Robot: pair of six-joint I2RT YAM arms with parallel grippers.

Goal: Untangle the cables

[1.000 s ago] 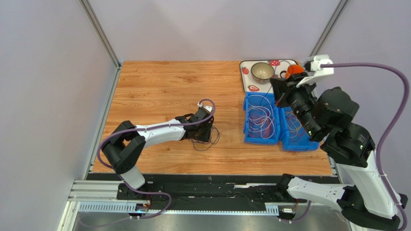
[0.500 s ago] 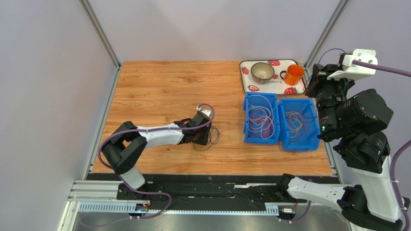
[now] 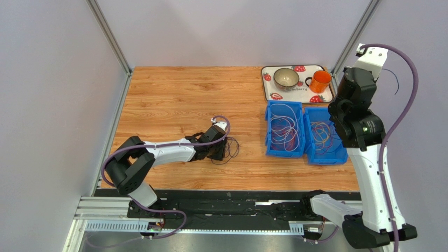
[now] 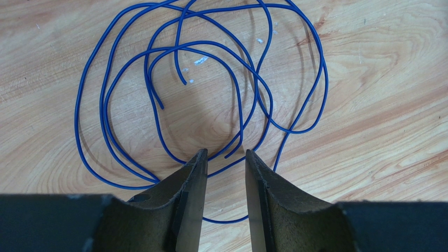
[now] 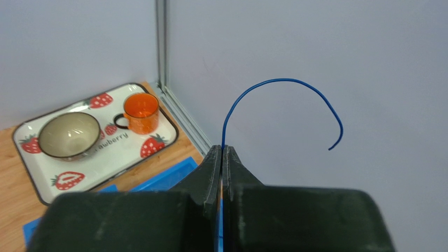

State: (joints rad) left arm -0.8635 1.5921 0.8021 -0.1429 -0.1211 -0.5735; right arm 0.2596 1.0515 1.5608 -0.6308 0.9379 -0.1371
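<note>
Right gripper (image 5: 222, 149) clamped on a thin blue wire (image 5: 284, 80), high beside the grey wall (image 5: 368, 52); left gripper (image 4: 225, 155) apart above a loose blue wire coil (image 4: 105, 105) on the wooden tabletop (image 4: 378, 79). I'd carry slowly (tail swings).

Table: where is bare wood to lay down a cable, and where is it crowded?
The table is bare across its far-left part, between the back edge, the left edge and the tray. Crowded: the two blue bins at right, and the coiled cable at the left end effector.
</note>
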